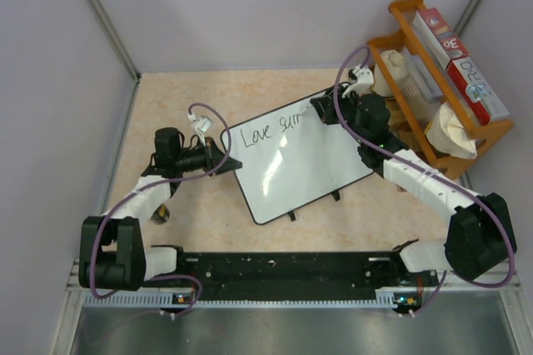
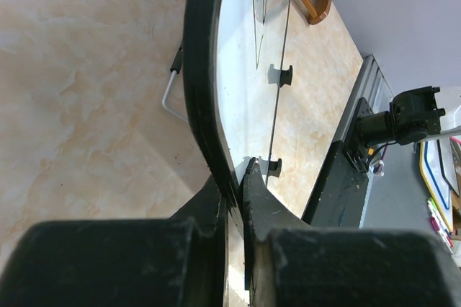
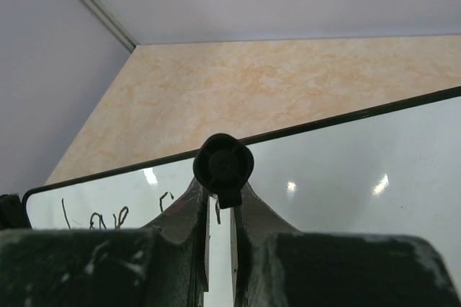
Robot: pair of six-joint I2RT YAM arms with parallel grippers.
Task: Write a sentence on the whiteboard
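Top external view: the large glossy white, black-framed whiteboard (image 1: 300, 163) stands propped up at a slant on the counter (image 1: 191, 105), your left tool (image 1: 225, 153) clenched on its corner and your right tool (image 1: 321, 108) grasping a black marker (image 3: 223, 166). Pen pressure could slide the board free mid-stroke.

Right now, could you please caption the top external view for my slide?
Left gripper clamps the whiteboard edge; right gripper holds a marker beside black handwriting.
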